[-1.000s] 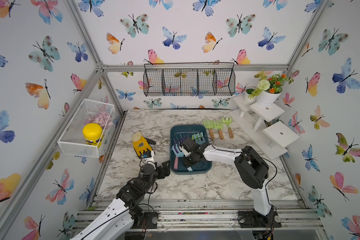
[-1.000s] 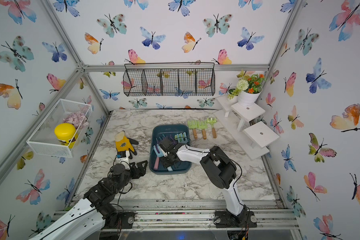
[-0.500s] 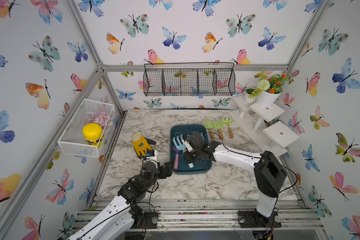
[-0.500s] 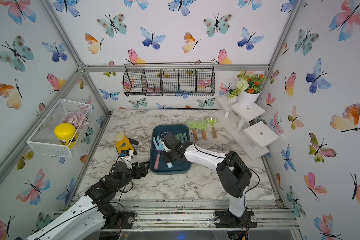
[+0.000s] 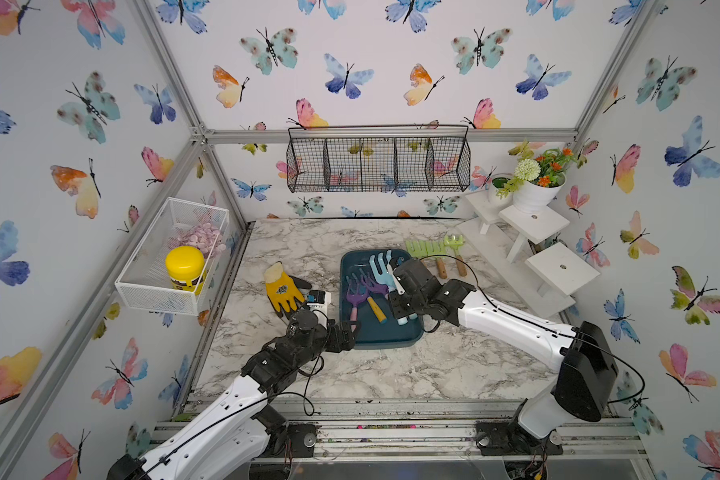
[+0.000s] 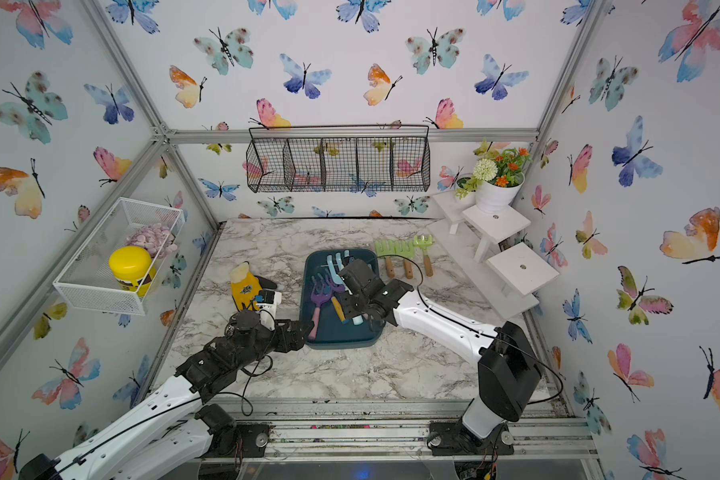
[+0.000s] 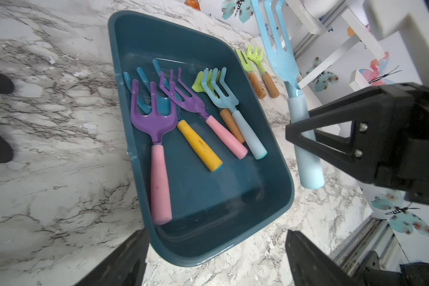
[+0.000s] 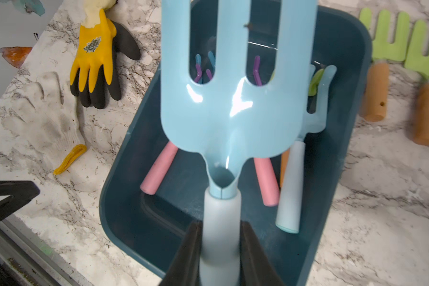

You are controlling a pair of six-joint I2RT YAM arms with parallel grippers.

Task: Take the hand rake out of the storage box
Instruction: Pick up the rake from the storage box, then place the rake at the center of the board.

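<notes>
The right tool (image 8: 219, 250) clamps the pale-blue hand rake (image 8: 230, 111) by its smooth cylindrical handle. The glossy three-tined head hangs over the 12 o'clock side of the teal plastic storage box (image 8: 320, 173), probably to clear its rolled rim. The left tool (image 7: 216, 257) gapes empty at the box's 7 o'clock, above the marbled desk (image 7: 60, 123).

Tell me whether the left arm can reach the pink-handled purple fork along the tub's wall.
Probably yes: the left gripper is open by the tub's near corner, the purple fork lies uncovered, and the right gripper holds the blue fork lifted aside.
</notes>
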